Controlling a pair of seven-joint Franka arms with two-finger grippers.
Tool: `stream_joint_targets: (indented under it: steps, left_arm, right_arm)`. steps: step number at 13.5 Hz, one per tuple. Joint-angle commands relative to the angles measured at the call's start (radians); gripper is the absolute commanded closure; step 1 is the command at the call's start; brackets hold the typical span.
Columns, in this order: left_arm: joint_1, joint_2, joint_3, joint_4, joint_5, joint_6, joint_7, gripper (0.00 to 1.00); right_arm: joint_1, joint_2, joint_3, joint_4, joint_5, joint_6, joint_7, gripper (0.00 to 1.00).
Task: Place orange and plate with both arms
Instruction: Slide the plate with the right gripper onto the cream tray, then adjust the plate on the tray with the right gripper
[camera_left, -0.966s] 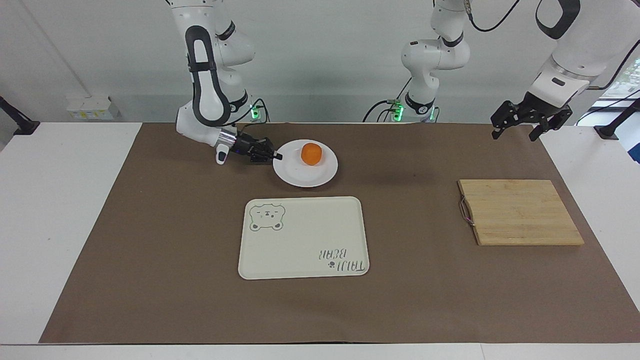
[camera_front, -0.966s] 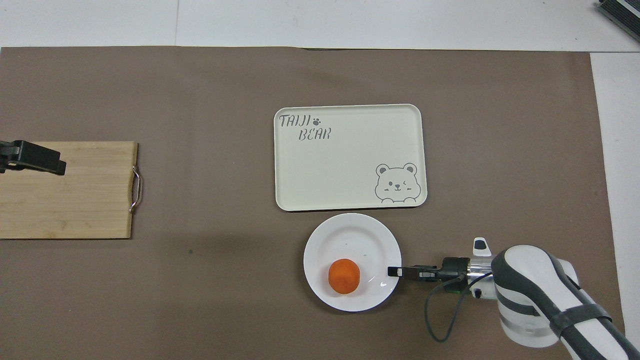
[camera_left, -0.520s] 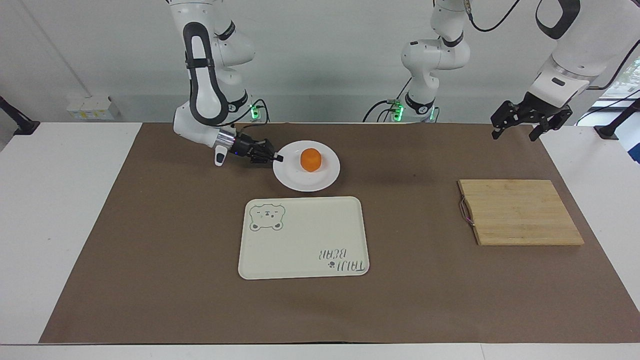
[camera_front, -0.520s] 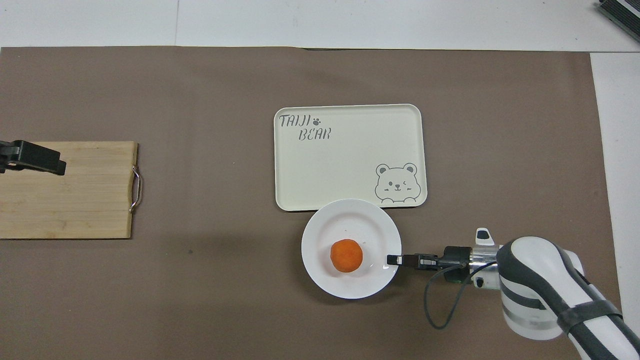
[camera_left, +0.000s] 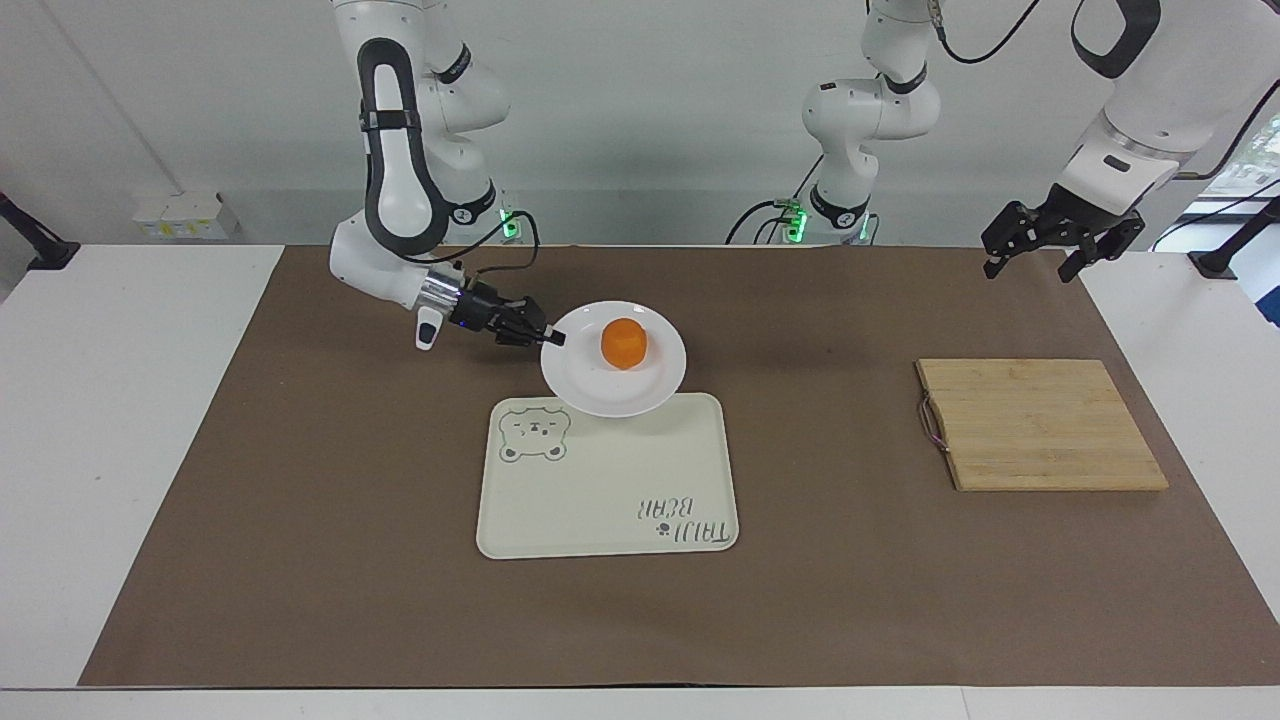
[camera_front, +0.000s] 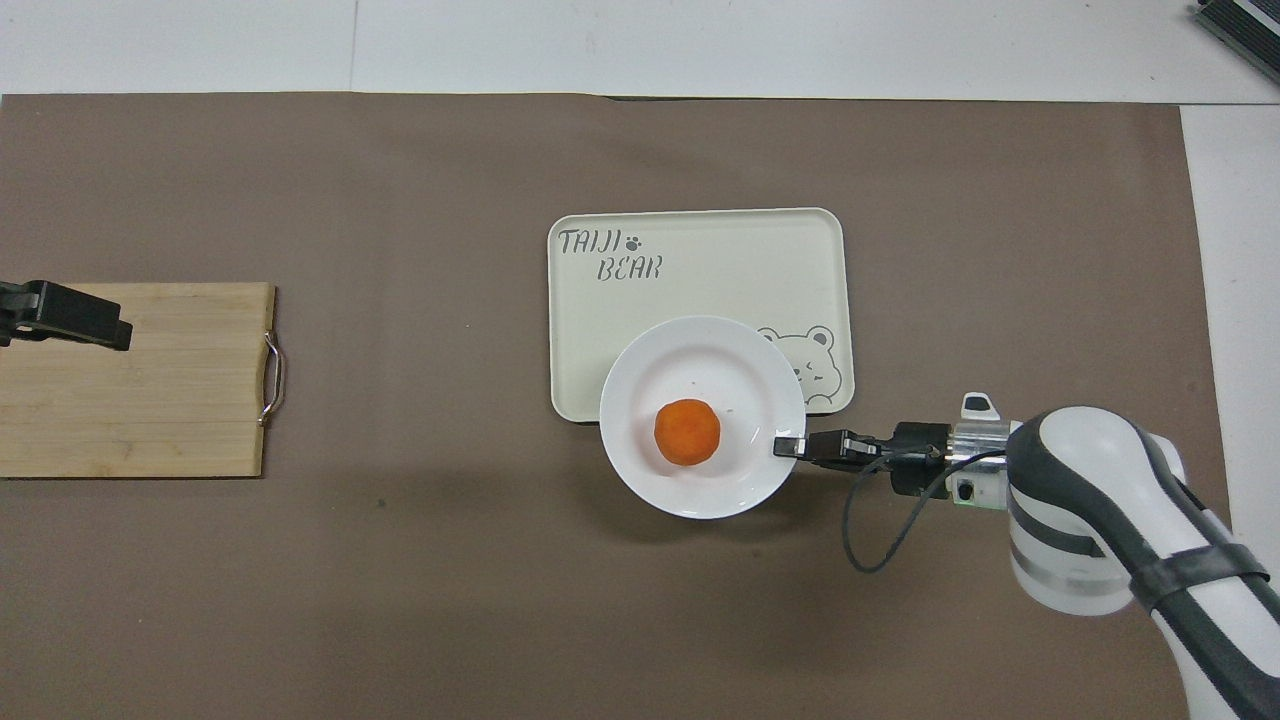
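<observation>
A small orange (camera_left: 623, 343) (camera_front: 687, 432) sits on the white plate (camera_left: 585, 390) (camera_front: 715, 492). My right gripper (camera_left: 553, 339) (camera_front: 788, 447) is shut on the plate's rim at the side toward the right arm's end of the table. The plate hangs in the air, level, over the edge of the cream bear tray (camera_left: 620, 490) (camera_front: 700, 270) that lies closest to the robots. My left gripper (camera_left: 1032, 256) (camera_front: 62, 315) waits open, raised over the wooden board's edge toward the left arm's end of the table.
A wooden cutting board (camera_left: 1040, 424) (camera_front: 150, 400) with a metal handle lies toward the left arm's end. A brown mat (camera_left: 300, 520) covers most of the white table. The right arm's cable loops below its wrist.
The right gripper has lifted the plate with the orange off the mat and carried it away from the robots, partly over the bear tray. The left arm has not moved.
</observation>
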Motion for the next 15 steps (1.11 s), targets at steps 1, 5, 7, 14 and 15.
stream_joint_targets:
  steps: [1,5,7,14,15]
  left_arm:
    - [0.009,-0.010,-0.005,-0.005,0.000,-0.013,-0.007,0.00]
    - [0.009,-0.010,-0.005,-0.005,0.000,-0.013,-0.007,0.00]
    - [0.009,-0.010,-0.005,-0.005,0.000,-0.013,-0.007,0.00]
    - [0.009,-0.010,-0.005,-0.005,0.000,-0.013,-0.007,0.00]
    - [0.009,-0.010,-0.005,-0.005,0.000,-0.013,-0.007,0.00]
  right_arm:
    - [-0.035,0.098,-0.001,0.147,0.007,-0.058,0.074,1.00]
    - [-0.038,0.227,-0.001,0.342,0.004,-0.058,0.166,1.00]
    - [-0.038,0.289,-0.001,0.420,0.007,-0.055,0.166,1.00]
    - [-0.028,0.353,0.001,0.462,-0.051,-0.022,0.199,1.00]
    - [-0.031,0.375,0.002,0.462,-0.050,-0.027,0.168,1.00]
